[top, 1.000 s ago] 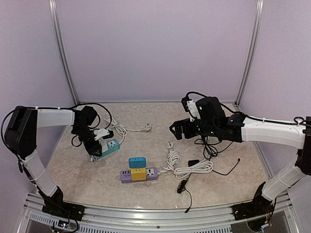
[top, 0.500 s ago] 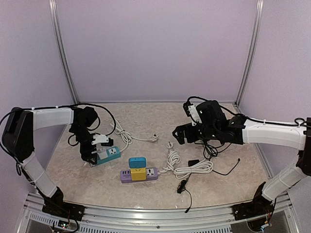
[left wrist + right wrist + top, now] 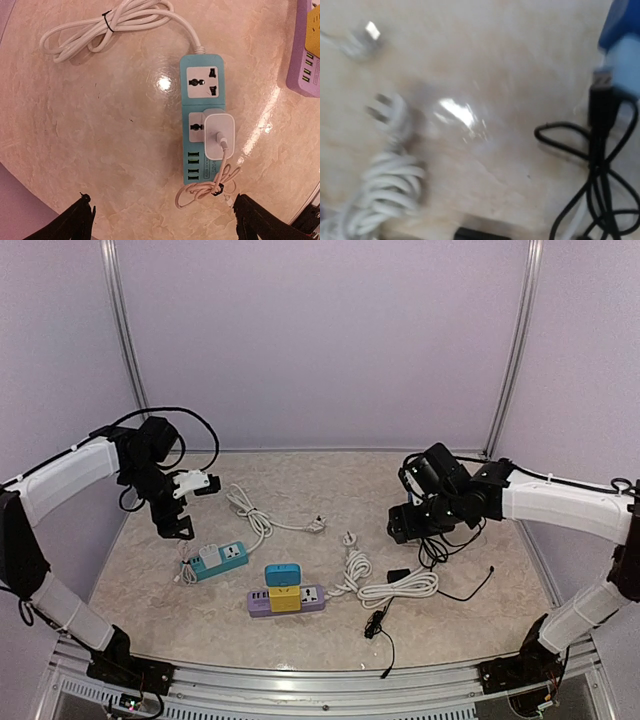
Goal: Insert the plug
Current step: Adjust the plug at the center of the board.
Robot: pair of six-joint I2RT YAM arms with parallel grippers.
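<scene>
Left gripper (image 3: 176,528): hangs over the table, upper left of the top view. In the left wrist view its two black fingertips (image 3: 75,226) sit at the bottom corners, wide apart, nothing between them. The left gripper (image 3: 162,222) is clear of the strip below.

Directly under it: teal power strip (image 3: 202,115), lying flat on the marbled table (image 3: 100,125). The white plug (image 3: 219,135) is seated in the lower of the strip's two sockets; the upper socket is bare. Green USB slots sit below the plug. Small print beside them is too fine to read. A thin pinkish cable (image 3: 205,190) runs from the plug and lies coiled at the strip's lower end. The strip's white cord (image 3: 110,25) leaves the top end and is bundled with a black tie at upper left.

Top view: teal power strip (image 3: 215,560) left of centre, white plug (image 3: 208,555) on it. Just to its right is a purple strip (image 3: 300,602) carrying a yellow block (image 3: 284,597), with a blue adapter (image 3: 283,574) touching behind.

Right gripper (image 3: 405,523): right of centre, low over the table. Cannot tell how its jaws stand; the right wrist view is blurred and shows no fingers. That view shows a white cord bundle (image 3: 390,190) at lower left and black cable (image 3: 595,175) at right.
</scene>
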